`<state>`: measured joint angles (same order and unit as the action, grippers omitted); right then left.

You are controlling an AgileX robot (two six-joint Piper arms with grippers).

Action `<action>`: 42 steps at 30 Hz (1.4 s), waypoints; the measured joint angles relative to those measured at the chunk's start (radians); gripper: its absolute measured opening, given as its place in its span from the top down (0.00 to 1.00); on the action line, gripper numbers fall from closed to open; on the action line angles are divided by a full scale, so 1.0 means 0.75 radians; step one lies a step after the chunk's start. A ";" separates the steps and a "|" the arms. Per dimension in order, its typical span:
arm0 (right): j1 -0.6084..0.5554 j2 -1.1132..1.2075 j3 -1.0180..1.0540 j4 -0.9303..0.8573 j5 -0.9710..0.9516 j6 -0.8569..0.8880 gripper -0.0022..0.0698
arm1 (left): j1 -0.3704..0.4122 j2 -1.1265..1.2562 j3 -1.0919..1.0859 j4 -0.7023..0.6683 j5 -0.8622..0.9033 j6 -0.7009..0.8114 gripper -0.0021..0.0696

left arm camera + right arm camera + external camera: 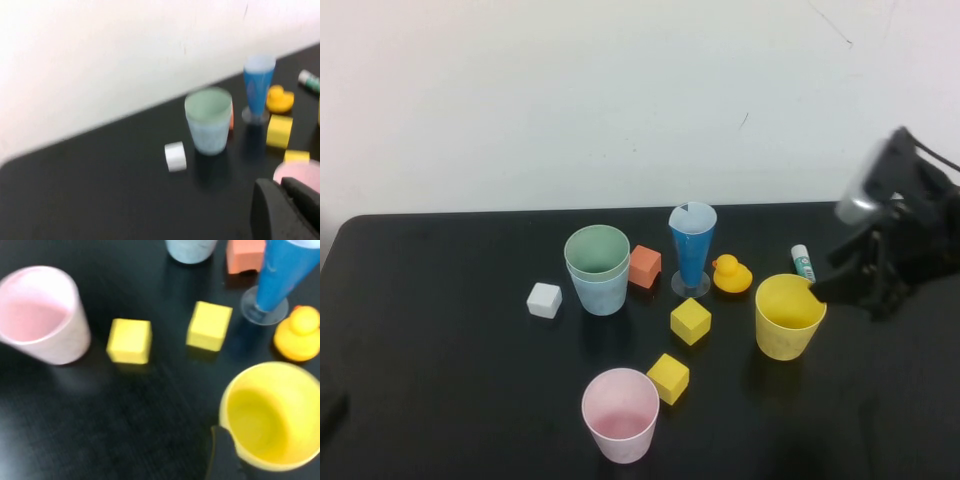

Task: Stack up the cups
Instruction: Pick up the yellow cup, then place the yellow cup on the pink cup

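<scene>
On the black counter (pixel 440 380) the right tool (pixel 823 288) sits at the rim of the yellow cup (pixel 788 317), on the side of the cup facing the robot's right; one dark finger (pixel 222 450) shows pressed against the outside of the rim in the right wrist view, and the tool is spread, not pinching the wall. The yellow cup stands upright, mouth up, at the right of the group of things. The pink cup (pixel 620 415) stands upright near the front edge, well apart from the right tool, with a yellow cube (pixel 668 378) just beside it and a second yellow cube (pixel 690 321) farther back. The green cup (pixel 597 251) is nested inside the light blue cup (pixel 600 290) at centre left, an orange block (pixel 644 266) close beside them and a white cube (pixel 544 300) on their other side. A tall blue cone (pixel 691 248) on a clear foot stands beside a yellow duck (pixel 731 274), and a small green-and-white tube (pixel 803 262) lies behind the yellow cup. The left tool (pixel 287 210) shows only in its own wrist view, dark fingers high over the counter, the pink cup's rim appearing beside them; it is shut on nothing.
</scene>
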<state>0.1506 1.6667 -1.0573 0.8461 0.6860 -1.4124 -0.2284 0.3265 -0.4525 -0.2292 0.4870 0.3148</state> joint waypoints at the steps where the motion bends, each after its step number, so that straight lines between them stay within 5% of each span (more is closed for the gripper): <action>1: 0.007 0.048 -0.054 -0.019 -0.007 0.016 0.42 | 0.000 -0.017 0.044 -0.002 -0.021 0.003 0.97; 8: 0.007 0.344 -0.268 -0.043 -0.146 0.040 0.41 | 0.000 -0.124 0.342 -0.020 -0.428 0.000 0.97; 17: 0.007 0.572 -0.358 -0.043 -0.177 0.042 0.42 | 0.000 -0.139 0.364 -0.022 -0.528 0.004 0.97; 21: 0.007 0.617 -0.358 -0.045 -0.174 0.042 0.51 | 0.000 -0.139 0.364 -0.022 -0.530 0.004 0.97; 28: 0.007 0.634 -0.370 -0.037 -0.168 0.082 0.90 | 0.000 -0.139 0.364 -0.020 -0.530 0.004 0.97; 42: 0.084 0.370 -0.640 -0.039 0.375 0.323 0.92 | 0.000 -0.139 0.365 -0.020 -0.533 0.005 0.97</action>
<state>0.2139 1.9439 -1.5375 0.8165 0.9675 -1.1703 -0.2284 0.2223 -0.1790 -0.2441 0.0872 0.3189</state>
